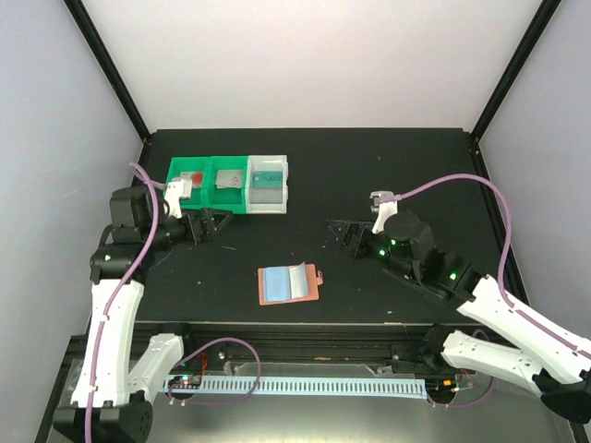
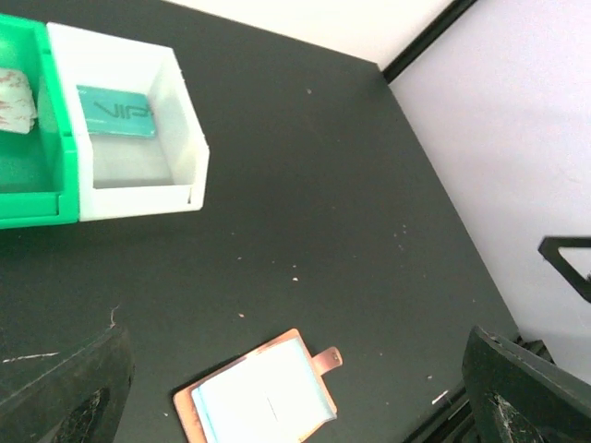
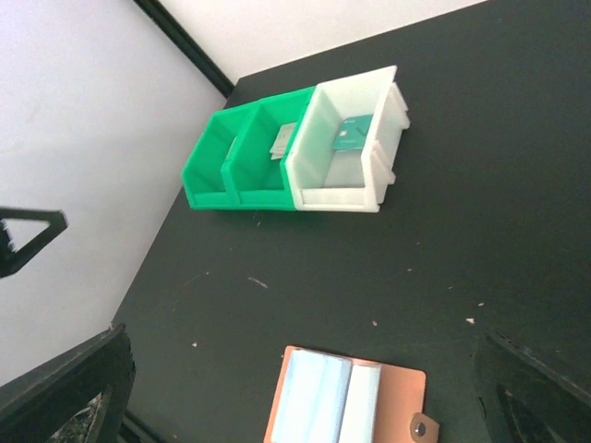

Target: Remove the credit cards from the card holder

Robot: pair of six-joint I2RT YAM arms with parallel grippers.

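**A:** Where are your end effectors?

**B:** My left end effector (image 1: pixel 207 224) hangs released, fingers wide and nothing between them. It is left of centre in the top view, just in front of the green bins (image 1: pixel 235 205). My right end effector (image 1: pixel 343 233) is released and empty too, right of centre.

**A:** And the holder?

**B:** The holder (image 1: pixel 289 282) lies open on the table (image 1: pixel 397 166) at lower centre. It is between my two end effectors and lower in the frame, and neither touches it. I see only its light-blue pocket and a raised flap, and no card shows in it.

**A:** So the job is done?

**B:** I judge it nearly or fully done. At upper left, the red-disc card (image 1: pixel 191 177) and a grey card (image 3: pixel 283 140) lie in the green bins. The teal card (image 2: pixel 114 111) lies in the white bin (image 2: pixel 138 198). I can't rule out a card hidden deep in the pocket.

**A:** Room to move?

**B:** There is bare table all round the holder and across the right half. The bins crowd my left side, and the table's near edge runs just below the holder.
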